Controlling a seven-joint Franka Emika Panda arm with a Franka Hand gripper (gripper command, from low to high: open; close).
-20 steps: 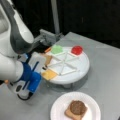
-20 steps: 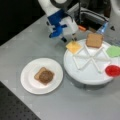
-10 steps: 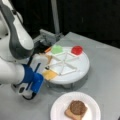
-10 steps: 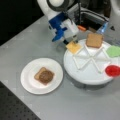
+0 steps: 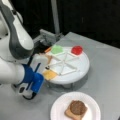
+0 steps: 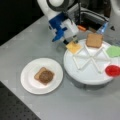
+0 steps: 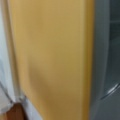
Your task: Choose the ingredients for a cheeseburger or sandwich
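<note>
A white plate [image 5: 58, 110] [image 6: 30, 83] holds a tan toast slice [image 5: 68, 113] [image 6: 38, 74] with the dark brown patty [image 5: 77, 107] [image 6: 46, 76] on top. The yellow-orange cheese square [image 5: 50, 74] [image 6: 73, 47] lies in a wedge of the round white divided tray [image 5: 80, 67] [image 6: 85, 75]. My gripper [image 5: 46, 67] [image 6: 71, 40] hangs right over the cheese's outer edge. In the wrist view the cheese [image 7: 50, 57] fills the frame. A second toast slice [image 6: 94, 40] [image 5: 49, 58] lies in the neighbouring wedge.
A green leaf piece [image 5: 57, 49] [image 6: 113, 51] and a red disc [image 5: 76, 50] [image 6: 112, 70] sit in other tray wedges. A grey metal fixture [image 5: 48, 37] [image 6: 93, 18] stands behind the tray. The arm's white body [image 5: 15, 40] fills a front view's left.
The gripper has sunk slightly closer to the cheese square. The plate, toast and patty have not moved.
</note>
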